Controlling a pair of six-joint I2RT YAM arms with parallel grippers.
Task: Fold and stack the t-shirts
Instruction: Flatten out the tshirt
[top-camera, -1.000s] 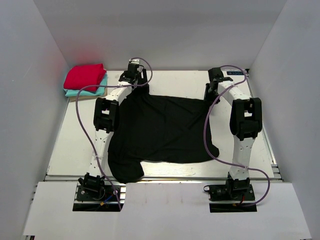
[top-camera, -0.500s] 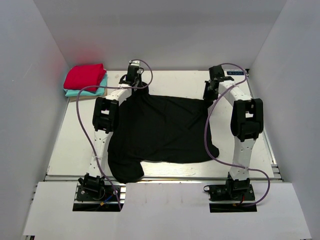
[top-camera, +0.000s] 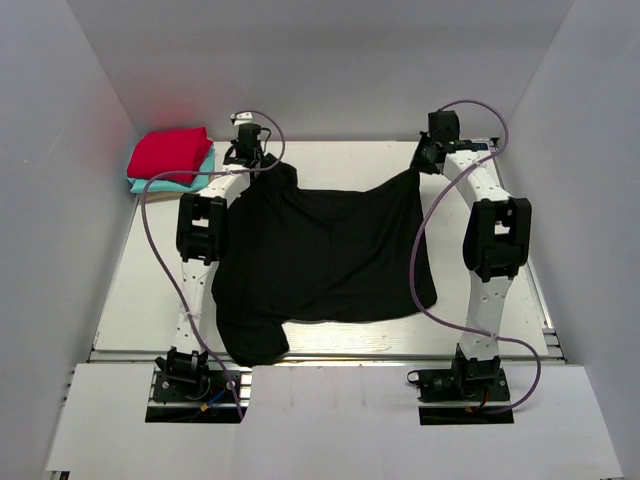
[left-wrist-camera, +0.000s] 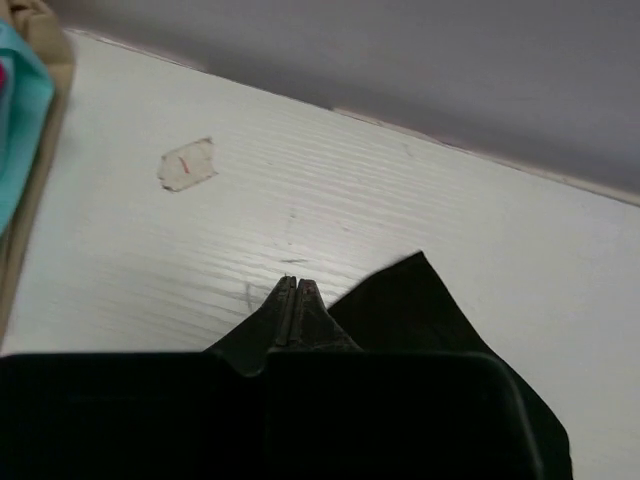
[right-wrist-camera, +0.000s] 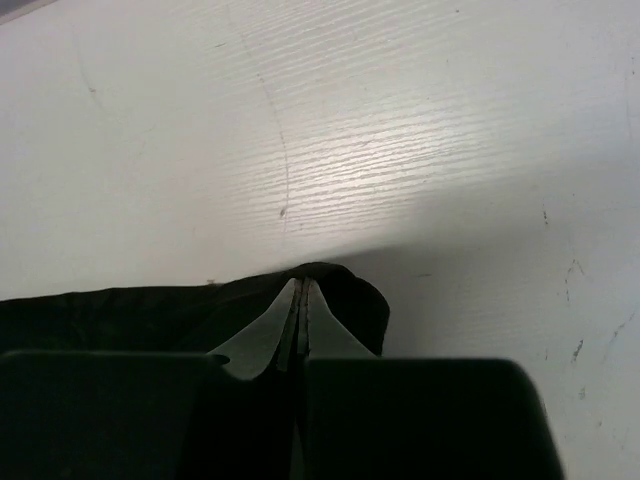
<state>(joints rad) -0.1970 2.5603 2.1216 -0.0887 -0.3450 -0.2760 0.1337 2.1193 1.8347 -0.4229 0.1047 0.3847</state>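
In the left wrist view the folded stack is cut off at the 9 o'clock edge, so only strips of the teal t-shirt (left-wrist-camera: 18, 120) and the tan t-shirt (left-wrist-camera: 50, 50) show. The dark housing of the left gripper (left-wrist-camera: 297, 282) hides the black t-shirt (left-wrist-camera: 410, 300) toward 6 o'clock. In the right wrist view the housing of the right gripper (right-wrist-camera: 301, 283) covers the cloth in the same way, and the cloth runs off the picture at 9 o'clock. From above, the cloth can be seen drawn up toward each gripper.

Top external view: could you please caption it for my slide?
Left tool and right tool pinch far corners of the black shirt near folded shirts.
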